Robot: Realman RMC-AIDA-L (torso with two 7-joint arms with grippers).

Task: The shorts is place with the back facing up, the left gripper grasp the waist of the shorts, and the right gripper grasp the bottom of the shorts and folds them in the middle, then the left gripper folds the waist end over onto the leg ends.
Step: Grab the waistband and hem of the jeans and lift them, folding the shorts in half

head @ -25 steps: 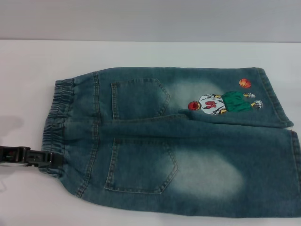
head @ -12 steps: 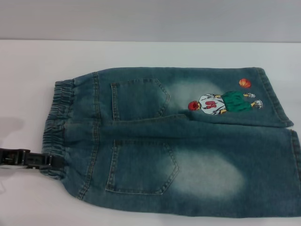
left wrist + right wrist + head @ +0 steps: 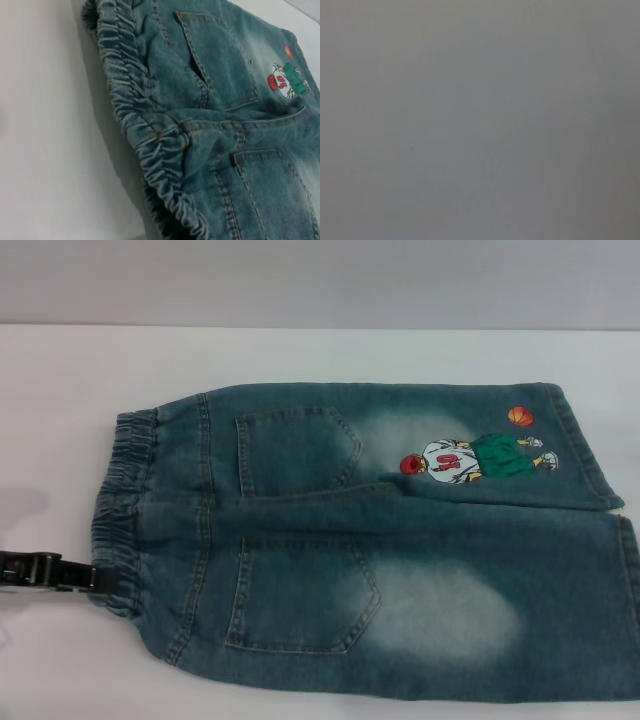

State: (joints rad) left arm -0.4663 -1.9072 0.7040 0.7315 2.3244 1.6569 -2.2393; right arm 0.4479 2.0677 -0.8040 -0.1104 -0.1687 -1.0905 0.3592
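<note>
A plain white table (image 3: 330, 355) meets a grey wall (image 3: 320, 280) at its far edge. The shorts (image 3: 380, 540) lie flat, back pockets up, spreading toward the table's near-right corner, waist (image 3: 125, 505) toward the left edge. The left gripper (image 3: 95, 578) touches the waistband's near corner; whether its fingers are spread or pinching cannot be told.

Denim shorts seen close from the waist end

We see the shorts (image 3: 220, 115) lying back side up on the white table (image 3: 45, 130), with the waist of the shorts (image 3: 145, 125) nearest us, its gathered elastic band running in ruffles along the edge. Beyond the band we see two back pockets (image 3: 220, 60), and farther off the cartoon print (image 3: 287, 82) beside a pale faded patch.
</note>
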